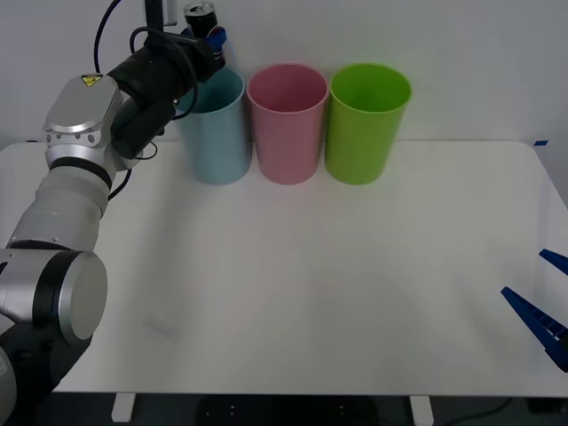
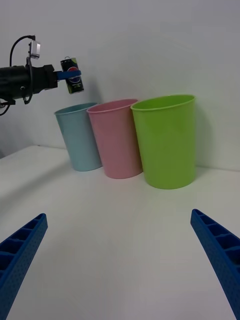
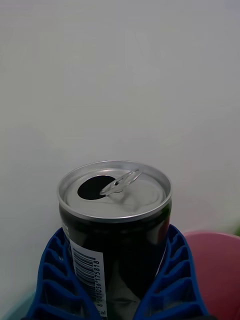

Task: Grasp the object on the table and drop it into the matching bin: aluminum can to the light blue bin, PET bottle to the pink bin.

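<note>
While the left tool (image 1: 209, 37) squeezed the light, thin can (image 1: 201, 15) by its sides above the light blue bin (image 1: 216, 133), the right tool (image 2: 120, 260) waited open.

Barcode digits, partly legible "056 175818", on the can (image 3: 115, 235)

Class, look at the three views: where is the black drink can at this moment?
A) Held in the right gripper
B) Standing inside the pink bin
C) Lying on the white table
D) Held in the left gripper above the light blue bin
D: the left gripper clamps the can in the air above the light blue bin.
</note>
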{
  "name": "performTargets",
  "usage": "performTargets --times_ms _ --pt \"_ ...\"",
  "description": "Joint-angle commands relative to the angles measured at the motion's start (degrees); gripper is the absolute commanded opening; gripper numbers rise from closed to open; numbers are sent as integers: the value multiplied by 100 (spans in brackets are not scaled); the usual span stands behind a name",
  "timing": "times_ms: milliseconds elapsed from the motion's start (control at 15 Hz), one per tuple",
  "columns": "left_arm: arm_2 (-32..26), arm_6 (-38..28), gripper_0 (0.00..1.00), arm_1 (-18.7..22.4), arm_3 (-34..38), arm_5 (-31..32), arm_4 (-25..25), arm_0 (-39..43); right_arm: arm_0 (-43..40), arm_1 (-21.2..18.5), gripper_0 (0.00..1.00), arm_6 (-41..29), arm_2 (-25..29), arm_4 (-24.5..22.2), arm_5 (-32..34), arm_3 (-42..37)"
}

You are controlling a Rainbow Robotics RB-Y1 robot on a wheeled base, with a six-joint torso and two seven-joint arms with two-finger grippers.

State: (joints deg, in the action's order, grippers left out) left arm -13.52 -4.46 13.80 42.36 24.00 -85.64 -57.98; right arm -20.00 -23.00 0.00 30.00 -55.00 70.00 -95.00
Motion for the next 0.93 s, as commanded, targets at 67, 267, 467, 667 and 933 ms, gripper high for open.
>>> performTargets --times_ms 67,267,467,667,933 --pt "-19 6 0 0 1 0 4 -3 0 0 100 0 0 0 0 0" --pt "-72 6 14 0 1 -9 4 -3 0 0 100 0 0 0 0 0" --pt "-125 6 100 0 1 -18 4 -3 0 0 100 0 0 0 0 0" --pt "-160 -20 100 0 1 -27 4 -3 0 0 100 0 0 0 0 0" --pt "-186 -46 100 0 1 -18 30 15 0 0 100 0 0 0 0 0"
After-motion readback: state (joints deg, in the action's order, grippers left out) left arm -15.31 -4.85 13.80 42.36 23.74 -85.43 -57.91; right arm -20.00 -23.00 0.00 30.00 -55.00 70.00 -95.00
